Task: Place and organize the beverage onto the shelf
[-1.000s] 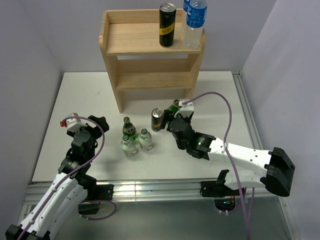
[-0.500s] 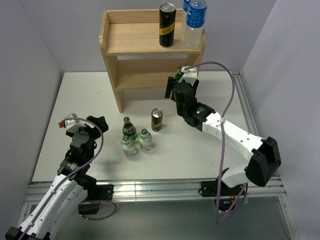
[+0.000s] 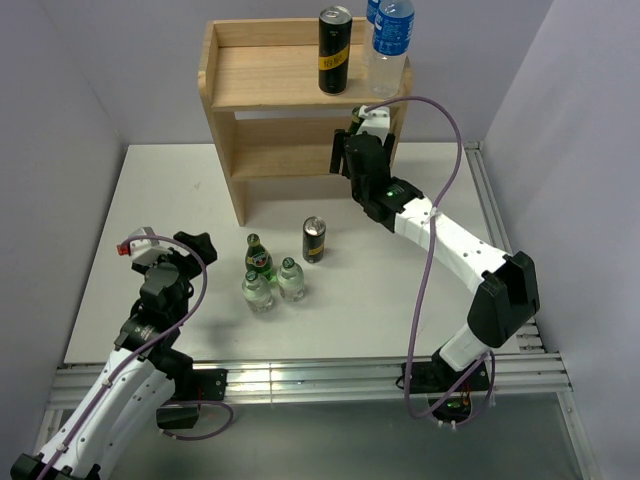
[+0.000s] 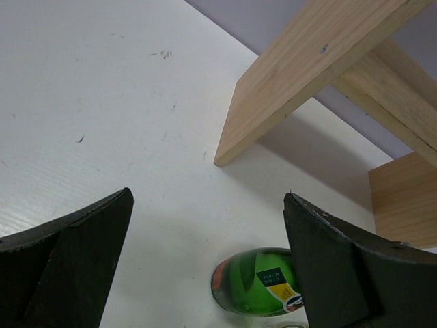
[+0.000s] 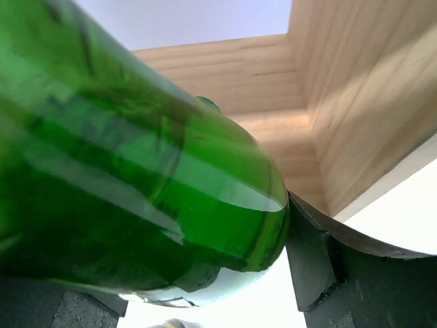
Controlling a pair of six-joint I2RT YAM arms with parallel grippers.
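Note:
The pale wooden shelf [image 3: 232, 128] stands at the back of the table. Its upper board holds a black can [image 3: 334, 50] and two water bottles [image 3: 389, 46]. My right gripper [image 3: 350, 150] is shut on a green glass bottle [image 3: 354, 122] and holds it at the right end of the lower board. In the right wrist view the green bottle [image 5: 136, 178] fills the frame, with the shelf's inner corner [image 5: 300, 102] behind it. My left gripper [image 3: 190, 250] is open and empty, well above the table. Its fingers [image 4: 68, 260] frame a second green bottle [image 4: 259, 283].
On the table in front of the shelf stand a green bottle [image 3: 258, 258], two small clear bottles [image 3: 259, 292] [image 3: 291, 280] and a dark can [image 3: 315, 240]. The shelf's left side panel [image 4: 307, 75] shows in the left wrist view. Purple walls close in both sides.
My right arm has lifted the green bottle from the table beside the dark can up and back to the shelf's lower board. The left arm has barely moved.

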